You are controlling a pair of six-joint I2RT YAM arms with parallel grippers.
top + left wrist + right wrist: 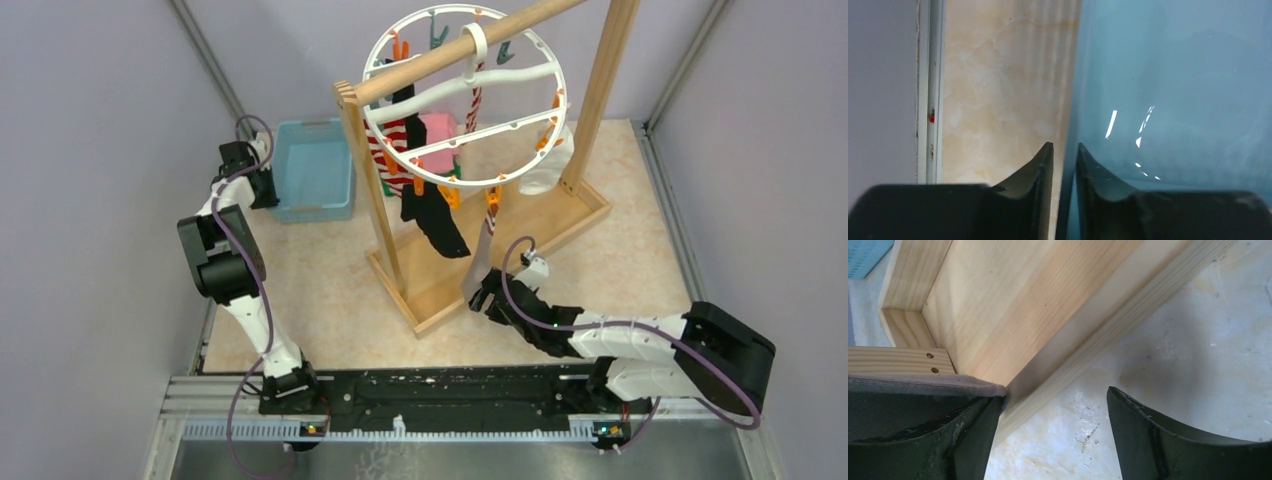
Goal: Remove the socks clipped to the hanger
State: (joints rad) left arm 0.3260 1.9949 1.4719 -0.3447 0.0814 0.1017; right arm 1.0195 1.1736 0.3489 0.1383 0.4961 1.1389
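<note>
The stand's rod and right post run off the frame's top edge. A red-striped sock sits partly behind the other post. In the left wrist view the blue bin is blurred and cut off at right. The grey sock covers one fingertip of the right tool.

- On our left arm, bolted at the left end of the black base rail, we see slim white links between bulky black joint housings
- Our right arm, at the rail's right end, has the same white shells, a big black elbow block and a tiny green light
- A thin purple cable loops loosely along each arm from the rail upward
- Our left gripper has matte black fingers tapering to thin, curved, scuffed tips
- Our right gripper shows broader black fingers with a moulded seam and dusty edges
</note>
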